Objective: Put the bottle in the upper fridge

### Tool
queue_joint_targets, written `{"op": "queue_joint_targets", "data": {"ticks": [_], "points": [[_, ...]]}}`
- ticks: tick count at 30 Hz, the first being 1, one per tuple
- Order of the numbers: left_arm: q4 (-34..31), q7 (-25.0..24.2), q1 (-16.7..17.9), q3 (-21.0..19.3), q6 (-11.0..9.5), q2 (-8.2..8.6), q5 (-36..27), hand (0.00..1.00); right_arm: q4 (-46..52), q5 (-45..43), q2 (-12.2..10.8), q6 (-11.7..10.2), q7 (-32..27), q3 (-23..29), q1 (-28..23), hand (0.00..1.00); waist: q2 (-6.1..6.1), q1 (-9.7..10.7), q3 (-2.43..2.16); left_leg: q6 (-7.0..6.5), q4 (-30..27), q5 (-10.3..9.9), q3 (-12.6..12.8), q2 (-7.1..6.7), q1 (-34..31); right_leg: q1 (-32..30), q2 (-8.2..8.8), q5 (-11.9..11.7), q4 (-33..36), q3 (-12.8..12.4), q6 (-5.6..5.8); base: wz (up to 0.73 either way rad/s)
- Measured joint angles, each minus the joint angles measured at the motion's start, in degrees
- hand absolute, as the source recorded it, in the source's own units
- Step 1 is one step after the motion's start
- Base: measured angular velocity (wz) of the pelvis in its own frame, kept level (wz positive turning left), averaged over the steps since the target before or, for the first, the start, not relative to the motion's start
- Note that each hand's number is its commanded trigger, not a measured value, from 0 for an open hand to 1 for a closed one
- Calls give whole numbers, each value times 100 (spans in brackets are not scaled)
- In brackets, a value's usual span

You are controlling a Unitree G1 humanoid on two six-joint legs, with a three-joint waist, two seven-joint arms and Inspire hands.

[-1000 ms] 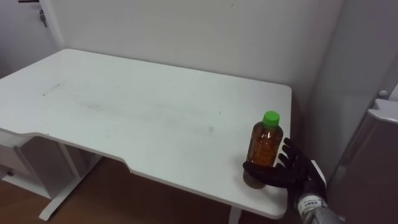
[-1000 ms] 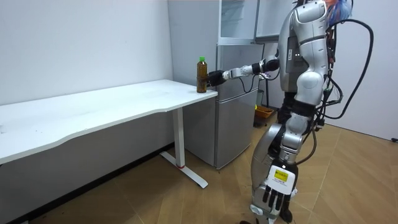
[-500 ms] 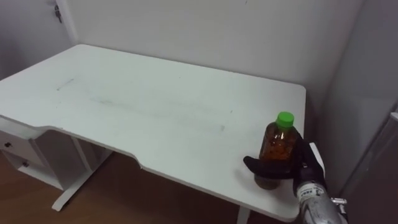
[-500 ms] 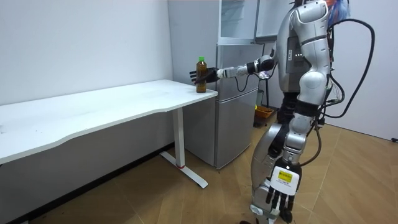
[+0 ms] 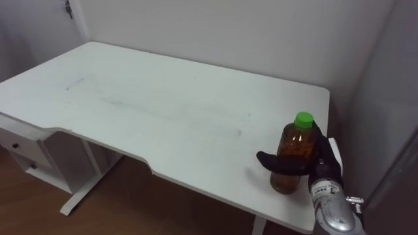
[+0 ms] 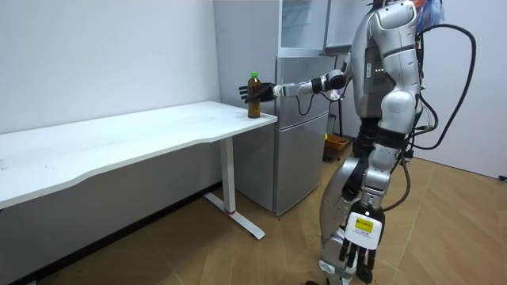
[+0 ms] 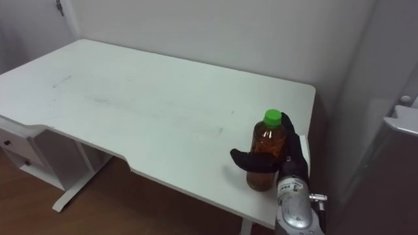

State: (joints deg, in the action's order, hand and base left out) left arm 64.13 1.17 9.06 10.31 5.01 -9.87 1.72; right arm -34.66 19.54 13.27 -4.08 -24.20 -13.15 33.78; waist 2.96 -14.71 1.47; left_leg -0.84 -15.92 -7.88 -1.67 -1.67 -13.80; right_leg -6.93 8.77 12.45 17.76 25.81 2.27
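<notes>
Right hand [image 5: 322, 164] now open round the bottle [image 5: 290, 145], thumb across its front, no longer at its base.

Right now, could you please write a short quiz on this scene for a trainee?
1. True or false: the right hand has its fingers curled round the green-capped bottle.
2. Where is the bottle? A: at the middle of the white table. B: at the table corner beside the fridge. C: inside the fridge.
3. What does the left hand hold?

Key: 1 false. 2 B. 3 nothing; it hangs open beside the robot's leg in the room view.
</notes>
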Motion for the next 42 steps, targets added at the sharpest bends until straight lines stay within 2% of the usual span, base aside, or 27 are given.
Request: {"op": "queue_joint_targets", "data": {"ticks": [2,3,4,22,34,40,42], "points": [[-3,0,0,2,0,0,-2,0,0,5,1,0,-83,-70,0,0,0,7,0,0,-14,0,-3,2,-2,8,1,-2,5,14,-3,0],[-2,-2,0,7,0,0,-2,0,-16,5,3,0,-111,-116,0,40,0,10,0,0,-25,0,-6,2,-1,17,2,-4,6,27,-6,0],[-2,-3,0,7,0,0,-1,0,-27,7,3,0,-125,-134,-1,100,0,10,0,0,-29,0,-7,2,-2,20,4,-5,11,34,-7,0],[37,-46,13,66,0,-25,-260,0,-454,103,-9,-18,158,-132,-3,100,29,-4,16,-2,-161,-3,-19,10,-100,0,-10,-16,18,46,-24,0],[21,-42,23,65,9,-36,-669,0,-573,726,44,-92,395,-127,-3,100,26,0,17,-2,-157,-2,-35,6,-89,17,-9,-15,11,67,-23,0],[-7,-48,79,58,-18,-37,-650,0,-497,719,41,-2,557,-83,-13,100,25,60,13,-3,-141,-2,-36,4,-77,22,-11,-16,2,59,-23,0],[-54,-35,121,-35,-30,-37,-590,0,-203,717,74,187,626,-83,-81,100,31,98,8,-3,-124,-1,-27,6,-77,13,-13,-16,-15,36,-22,0]]}}
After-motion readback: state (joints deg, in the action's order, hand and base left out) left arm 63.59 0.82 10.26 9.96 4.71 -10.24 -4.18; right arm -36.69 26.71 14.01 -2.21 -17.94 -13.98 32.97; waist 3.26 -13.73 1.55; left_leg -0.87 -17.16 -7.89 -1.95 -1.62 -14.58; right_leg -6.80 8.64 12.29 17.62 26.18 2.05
